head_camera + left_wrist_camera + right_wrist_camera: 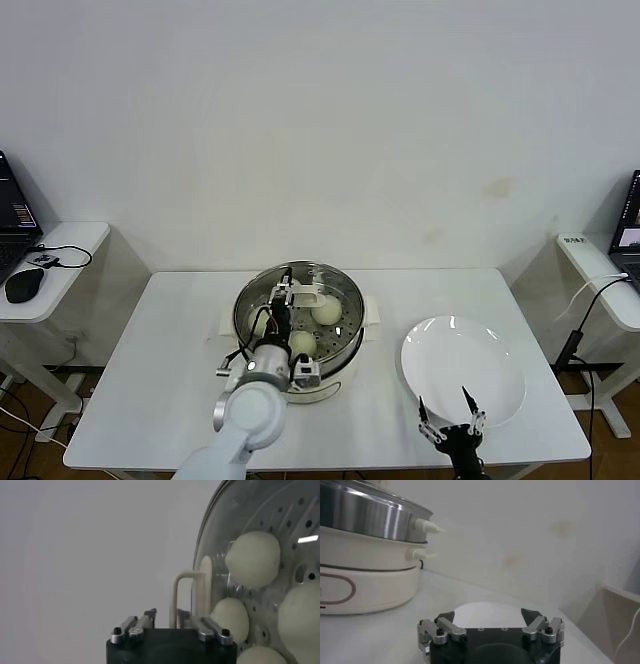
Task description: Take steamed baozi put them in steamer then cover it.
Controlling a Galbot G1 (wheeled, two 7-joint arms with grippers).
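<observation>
Head view: your left gripper (296, 294) reaches over the steamer (345, 325) at the cover (340, 282).
Left wrist view shows you its fingers spread either side of the cover's cream handle (187, 592), not clamped. Steamed baozi (252, 559) sit inside under the glass. Your right gripper (452, 411) waits released by the white plate (463, 371), above the table (160, 360).
</observation>
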